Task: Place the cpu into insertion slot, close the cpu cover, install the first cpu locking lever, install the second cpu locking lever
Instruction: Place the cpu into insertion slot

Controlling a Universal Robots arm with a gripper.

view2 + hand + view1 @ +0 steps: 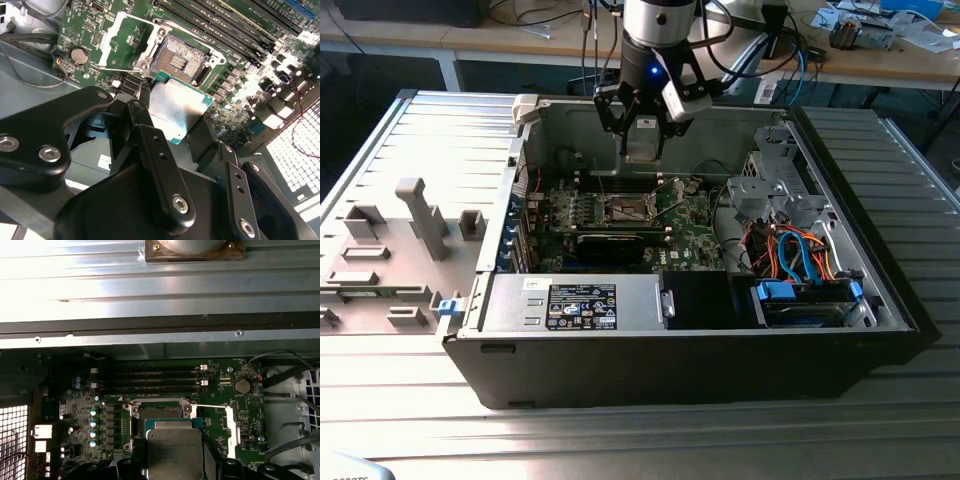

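Hovers over the open computer case (720, 350) in the exterior view, gripper (642, 132) hanging above the motherboard (690, 225). Grips the cpu (174, 450) by two opposite edges, black fingers (150, 140) closed on it, pale metal top turned toward both wrist cameras. Holds it clear of the board and near the insertion slot (177, 60), overlapping one edge of the slot in the first wrist view, not yet seated. Leaves the slot's contact field bare. Shows the cpu cover (117, 37) swung open on the side of the coin battery (79, 56), apparently with a thin locking lever (210, 406) lifted beside it, though hard to tell wire from frame there. Borders the slot's other side with rows of memory slots (150, 377). Rests on a ribbed metal table (640, 430), with the power supply (575, 300) and blue drive bay (805, 300) along the case's near wall.
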